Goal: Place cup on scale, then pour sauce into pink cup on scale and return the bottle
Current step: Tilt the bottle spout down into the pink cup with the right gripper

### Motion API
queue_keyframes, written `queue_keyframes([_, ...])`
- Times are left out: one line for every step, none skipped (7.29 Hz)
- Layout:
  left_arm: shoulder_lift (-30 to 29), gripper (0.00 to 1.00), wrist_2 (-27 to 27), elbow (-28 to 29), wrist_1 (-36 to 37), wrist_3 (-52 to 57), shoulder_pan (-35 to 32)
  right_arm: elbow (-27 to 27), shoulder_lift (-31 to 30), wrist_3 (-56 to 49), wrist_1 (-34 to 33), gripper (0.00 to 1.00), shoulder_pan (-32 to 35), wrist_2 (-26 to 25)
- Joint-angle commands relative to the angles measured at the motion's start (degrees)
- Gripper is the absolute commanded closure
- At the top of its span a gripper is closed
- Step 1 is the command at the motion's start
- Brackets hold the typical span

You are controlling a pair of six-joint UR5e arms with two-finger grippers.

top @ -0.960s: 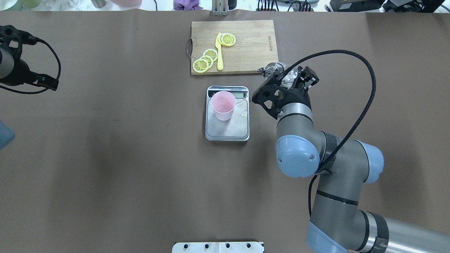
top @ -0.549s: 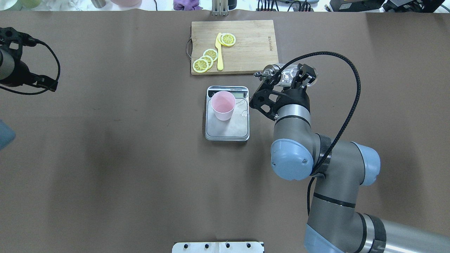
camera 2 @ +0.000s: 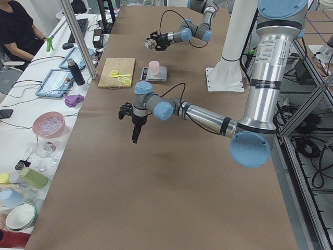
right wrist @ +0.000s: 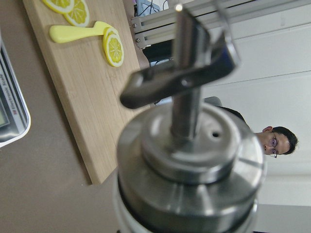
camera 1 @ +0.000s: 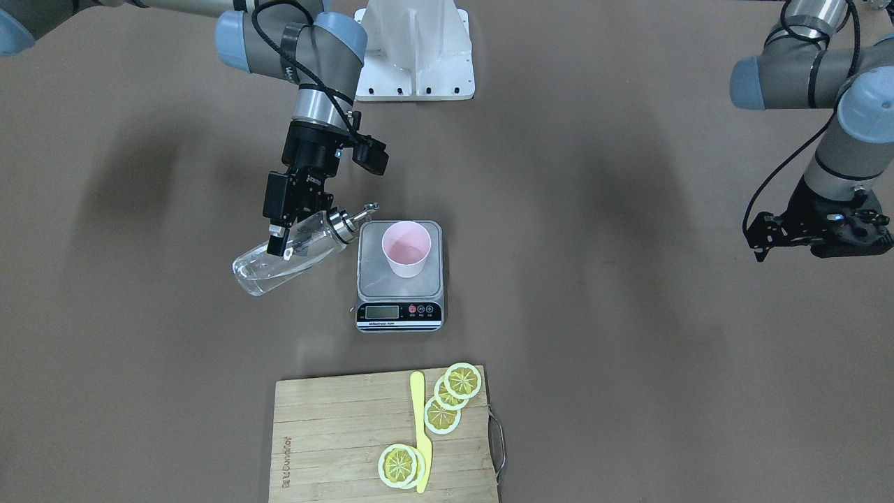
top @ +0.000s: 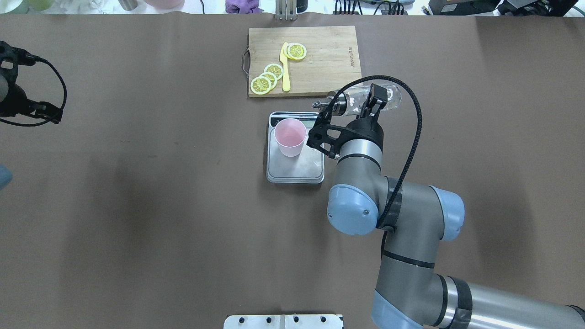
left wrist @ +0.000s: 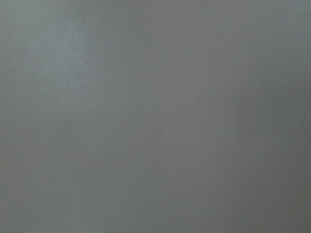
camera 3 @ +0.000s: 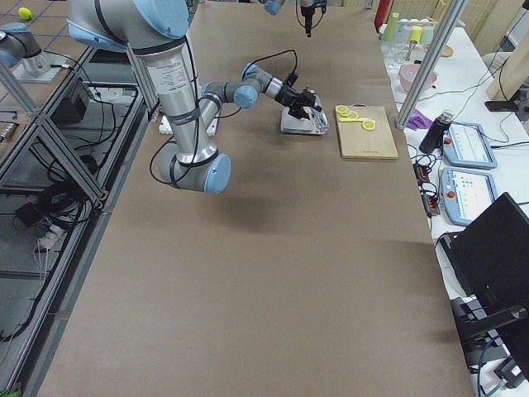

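My right gripper [camera 1: 288, 236] is clamped across the body of the small clear glass bottle with the silver pour-spout cap [camera 1: 274, 265]. In the front-facing view the bottle is lifted off the table and tilted close to level. Its spout points toward the small pale pink tapered cup [camera 1: 406, 249]. That cup stands upright on the steel platform of the small rectangular kitchen scale [camera 1: 370, 283]. The spout tip sits over the scale's corner, short of the cup's rim, and I see no stream leaving it. My left gripper [camera 1: 816, 236] hangs well apart, near the table's edge. I cannot tell how its fingers stand.

From overhead, the right gripper [top: 372, 104] pinches the bottle [top: 354, 97] between the scale [top: 297, 171] and the wooden cutting board [top: 320, 55] that carries lemon slices and a yellow knife. The cup [top: 290, 136] is on the platform's far left part, apart from the spout.

The two side views add little; the bottle is too small there to read.

My left wrist camera shows only flat grey.

My right wrist camera looks along the silver cap [right wrist: 189, 160], with the board [right wrist: 82, 92] behind it.

As I judge it, the cup's placement is done. I cannot tell whether any liquid is in the cup, so I judge that the pour is yet to be done or yet to be finished. Returning the bottle is left after that.
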Motion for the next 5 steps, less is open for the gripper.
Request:
queue_keyframes([0.1, 0.02, -0.2, 0.5, 0.0, 0.2, -0.9, -6.2, 3.5, 0.0, 0.0, 1.0, -0.3, -1.4])
queue_keyframes([0.1, 0.02, -0.2, 0.5, 0.1, 0.2, -0.9, -7.0, 3.6, -0.2, -0.1, 1.0, -0.3, -2.1])
queue_keyframes([0.1, 0.02, -0.3, 0.5, 0.1, 0.3, -0.9, -7.3, 3.2, -1.6, -0.1, 1.0, -0.3, -2.7])
queue_keyframes([0.1, 0.02, -0.3, 0.5, 0.1, 0.4, -0.9, -7.5, 3.1, -4.8, -0.1, 1.0, -0.4, -5.0])
queue_keyframes([0.1, 0.02, -0.3, 0.9, 0.1, 0.4, -0.9, -7.6, 3.1, -7.5, -0.1, 1.0, -0.4, -5.6])
